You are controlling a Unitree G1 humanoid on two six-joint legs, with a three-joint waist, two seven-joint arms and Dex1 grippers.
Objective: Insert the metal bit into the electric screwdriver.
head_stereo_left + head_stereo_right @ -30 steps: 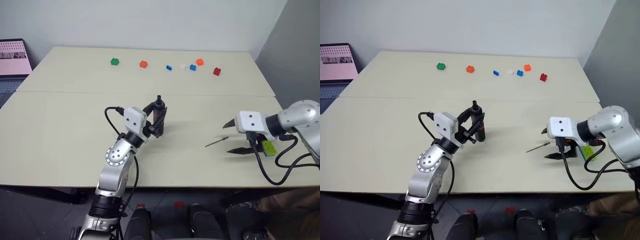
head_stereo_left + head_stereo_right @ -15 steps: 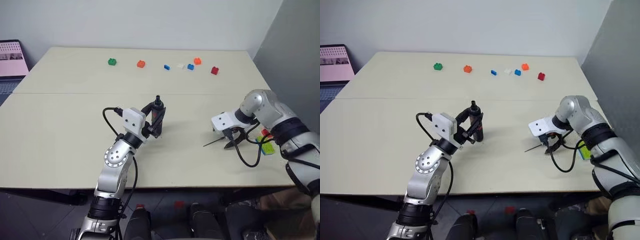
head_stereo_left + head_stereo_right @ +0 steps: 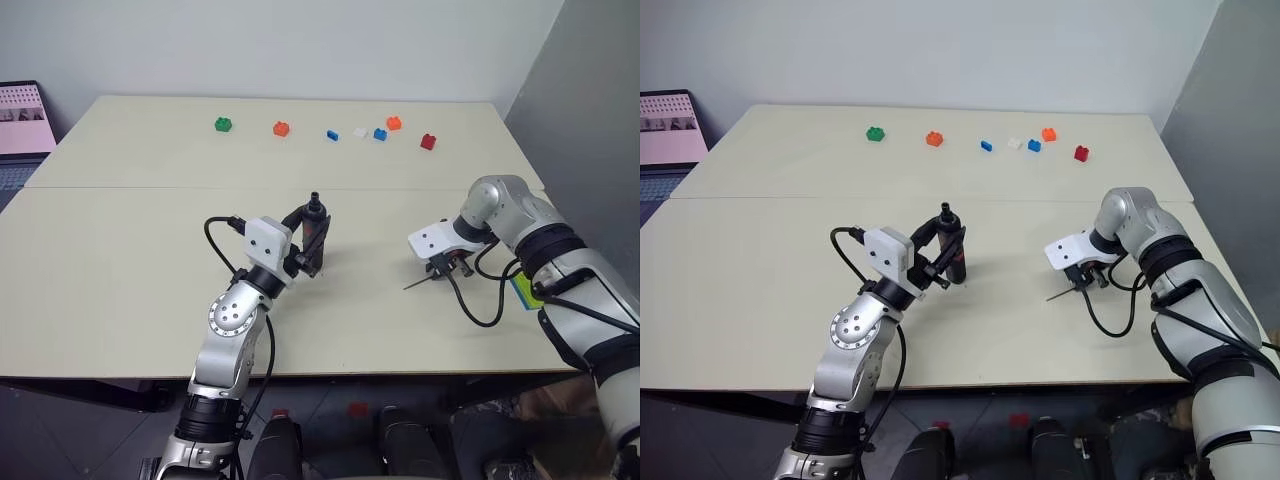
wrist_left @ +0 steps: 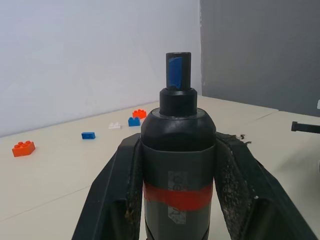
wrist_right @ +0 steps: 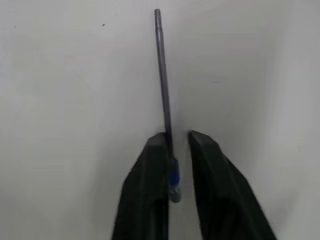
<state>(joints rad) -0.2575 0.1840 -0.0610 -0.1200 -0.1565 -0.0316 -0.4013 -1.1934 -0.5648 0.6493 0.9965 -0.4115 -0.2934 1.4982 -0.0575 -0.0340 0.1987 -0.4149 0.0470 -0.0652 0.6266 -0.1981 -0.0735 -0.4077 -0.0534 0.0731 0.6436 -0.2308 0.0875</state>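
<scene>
My right gripper (image 3: 447, 270) is closing on the metal bit (image 5: 162, 80), which points left toward the upright electric screwdriver (image 3: 314, 232) clamped in my left gripper (image 3: 305, 240).

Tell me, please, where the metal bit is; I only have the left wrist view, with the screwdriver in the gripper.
Observer: The metal bit lies flat on the table, to the robot's right of the electric screwdriver and well apart from it.
Operator: Is the right gripper near it?
Observer: Yes. It points down at the table, closing with the bit between its fingers, near the bit's blue-marked end.
Operator: Which way does the rest of the bit point?
Observer: Its free end sticks out from the fingers toward the left arm's side and slightly toward the robot.
</scene>
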